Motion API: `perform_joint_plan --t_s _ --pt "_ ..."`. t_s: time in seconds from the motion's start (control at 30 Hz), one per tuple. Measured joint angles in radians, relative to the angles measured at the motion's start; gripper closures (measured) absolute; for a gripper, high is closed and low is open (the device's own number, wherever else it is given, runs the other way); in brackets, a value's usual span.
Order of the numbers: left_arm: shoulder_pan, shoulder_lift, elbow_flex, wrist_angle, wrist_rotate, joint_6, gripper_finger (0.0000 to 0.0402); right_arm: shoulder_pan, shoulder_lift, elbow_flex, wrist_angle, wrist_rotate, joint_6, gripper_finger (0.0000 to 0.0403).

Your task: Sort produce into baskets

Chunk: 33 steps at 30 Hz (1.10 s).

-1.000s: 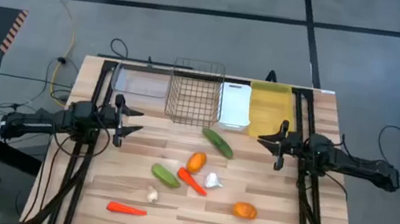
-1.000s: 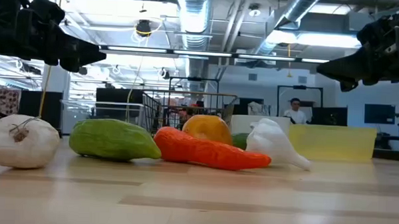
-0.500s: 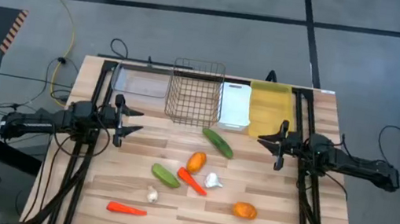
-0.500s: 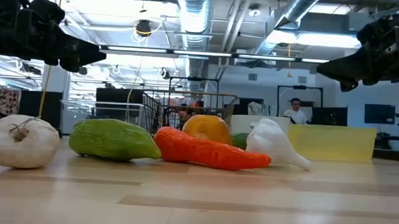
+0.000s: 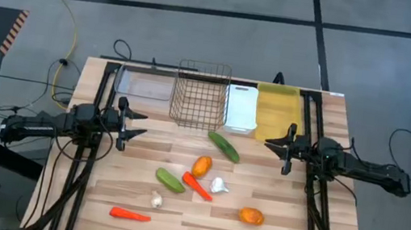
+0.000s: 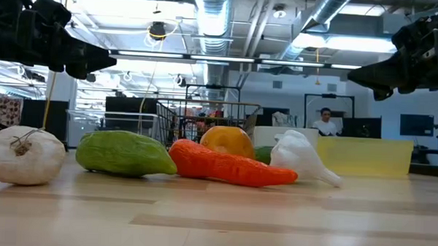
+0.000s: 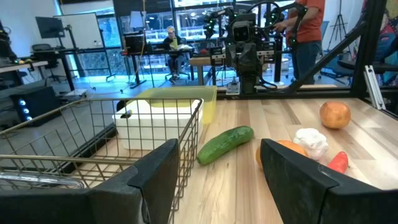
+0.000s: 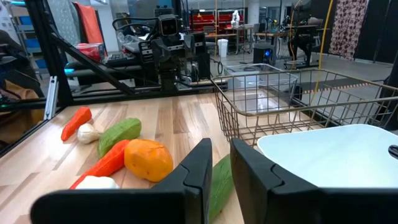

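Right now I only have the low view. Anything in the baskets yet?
Observer: No. From above, the clear tray, wire basket, white bin and yellow bin stand in a row at the far edge, and I see no produce in them.
Operator: Loose pieces? I count five.
Observer: Eight. You miss one carrot alone near the front left corner, and one cucumber lying just in front of the white bin.
Operator: Grippers holding anything?
Observer: Nothing. The left gripper is open and the right gripper is slightly open. Each is at its own side of the table, pointing inward.
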Motion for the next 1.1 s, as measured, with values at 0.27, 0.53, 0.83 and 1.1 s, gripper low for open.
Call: perform_joint_plan --t_s 0.27,0.53,0.83,1.1 --pt "0.000 0.000 0.000 0.000 0.000 0.000 0.0187 0.000 0.000 0.000 0.000 0.000 0.000 0.0317" --pt "0.000 0.000 0.000 0.000 0.000 0.000 0.0187 0.000 0.000 0.000 0.000 0.002 0.000 0.0317" --pt "0.000 0.000 0.000 0.000 0.000 0.000 0.0187 0.000 0.000 0.000 0.025 0.005 0.000 0.0317" --pt "0.000 0.000 0.000 0.000 0.000 0.000 0.0187 0.000 0.000 0.000 0.034 0.006 0.045 0.0301"
